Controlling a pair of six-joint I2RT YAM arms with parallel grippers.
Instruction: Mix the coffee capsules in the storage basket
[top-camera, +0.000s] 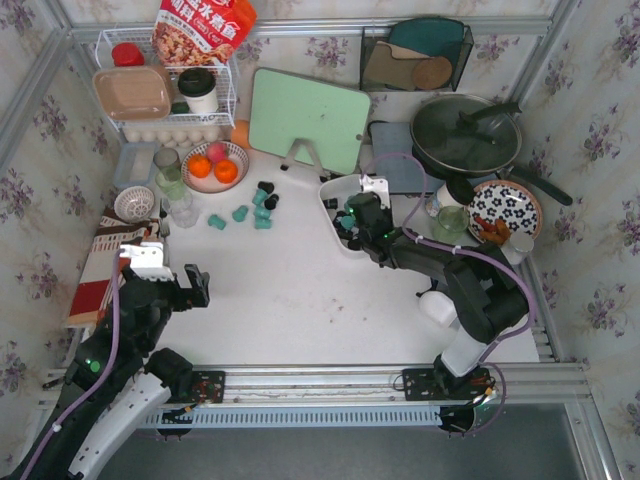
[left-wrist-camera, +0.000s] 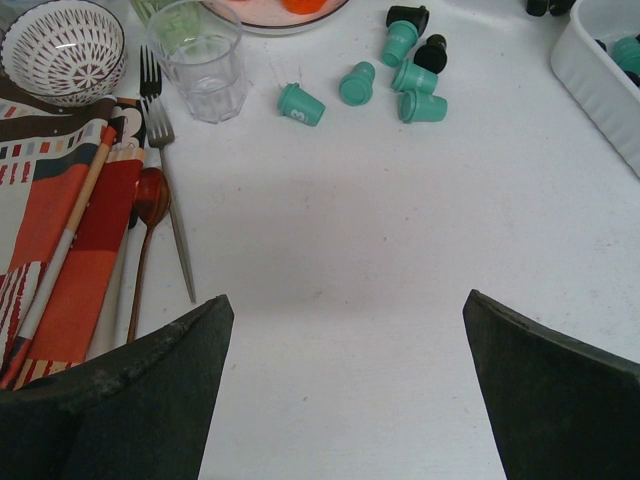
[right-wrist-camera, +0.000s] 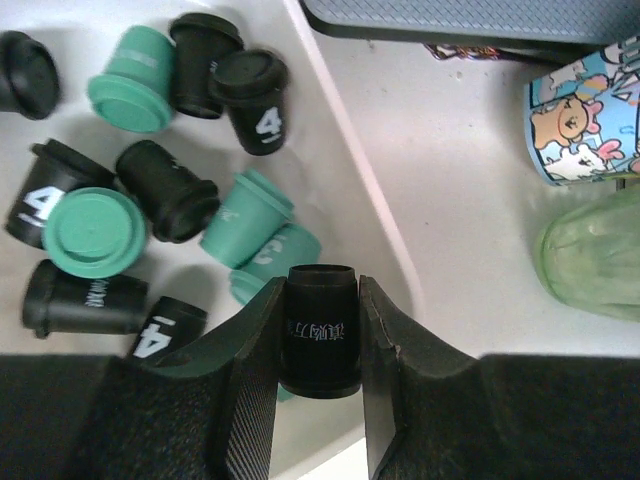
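Your right end effector (right-wrist-camera: 320, 290) clamps one small black tapered plastic coffee capsule (right-wrist-camera: 321, 340) by its sides; likely light, stiff, slippery, so hold mid-body.

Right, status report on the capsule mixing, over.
Right gripper shut on black capsule at basket. Left gripper open, empty. Several capsules loose outside basket. Nothing in the way.

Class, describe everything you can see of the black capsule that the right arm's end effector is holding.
The black capsule is a small, matte, plastic-looking tapered pod with a raised rim at its far end and white printed characters on its side. Both fingers of the right end effector pinch it by the sides. It sits just inside the white storage basket wall, above teal capsules; whether it touches them cannot be told.
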